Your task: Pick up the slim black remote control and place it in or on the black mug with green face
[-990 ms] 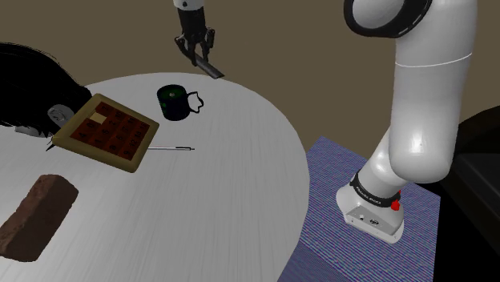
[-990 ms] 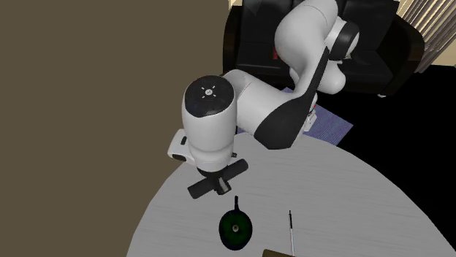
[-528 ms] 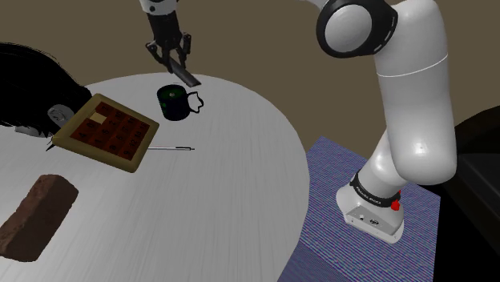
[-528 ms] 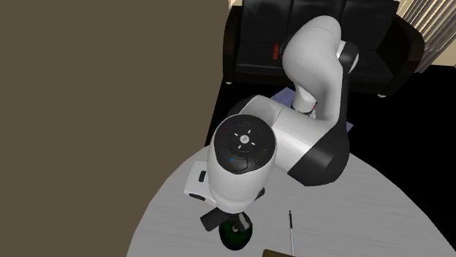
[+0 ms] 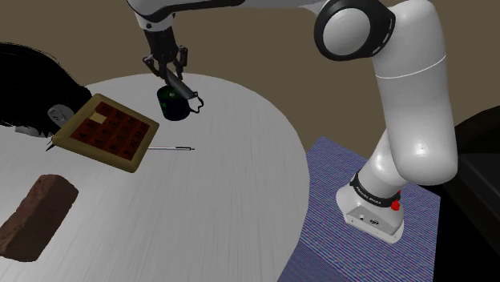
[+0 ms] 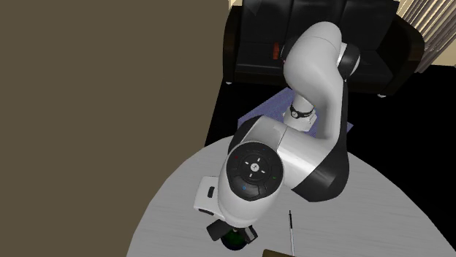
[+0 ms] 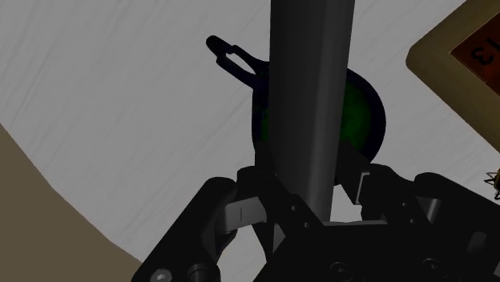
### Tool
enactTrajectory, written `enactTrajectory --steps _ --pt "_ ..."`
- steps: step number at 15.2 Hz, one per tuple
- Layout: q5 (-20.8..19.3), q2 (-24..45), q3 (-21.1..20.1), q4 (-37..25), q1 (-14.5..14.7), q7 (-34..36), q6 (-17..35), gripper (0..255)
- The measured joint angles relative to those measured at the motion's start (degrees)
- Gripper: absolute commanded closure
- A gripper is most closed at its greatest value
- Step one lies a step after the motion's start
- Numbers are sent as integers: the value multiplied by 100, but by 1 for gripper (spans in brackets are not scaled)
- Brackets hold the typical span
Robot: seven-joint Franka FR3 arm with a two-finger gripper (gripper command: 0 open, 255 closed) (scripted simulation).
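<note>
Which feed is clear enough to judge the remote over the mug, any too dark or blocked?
Shoulder view: evenly lit, no glare, but the black remote blends into the black mug below the gripper. Wrist view: dim, yet the remote stands out against the mug's green inside. Second exterior view: the white arm covers most of the mug.

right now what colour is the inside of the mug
Green, inside a dark rim; the mug shows it best in the wrist view, behind the remote.

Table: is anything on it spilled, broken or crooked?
Nothing looks spilled or broken. The mug stands upright on the table. The remote is slanted, but that is because the gripper holds it above the mug.
</note>
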State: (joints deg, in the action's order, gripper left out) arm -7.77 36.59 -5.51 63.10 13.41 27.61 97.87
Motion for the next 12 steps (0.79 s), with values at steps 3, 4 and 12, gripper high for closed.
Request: enactTrajectory --steps 3,4,12 --pt "-4 -8 0 249 -9 25 239 255" --pt "-7 16 2 312 -13 30 327 255" --pt "-9 -16 1 426 -17 41 422 0"
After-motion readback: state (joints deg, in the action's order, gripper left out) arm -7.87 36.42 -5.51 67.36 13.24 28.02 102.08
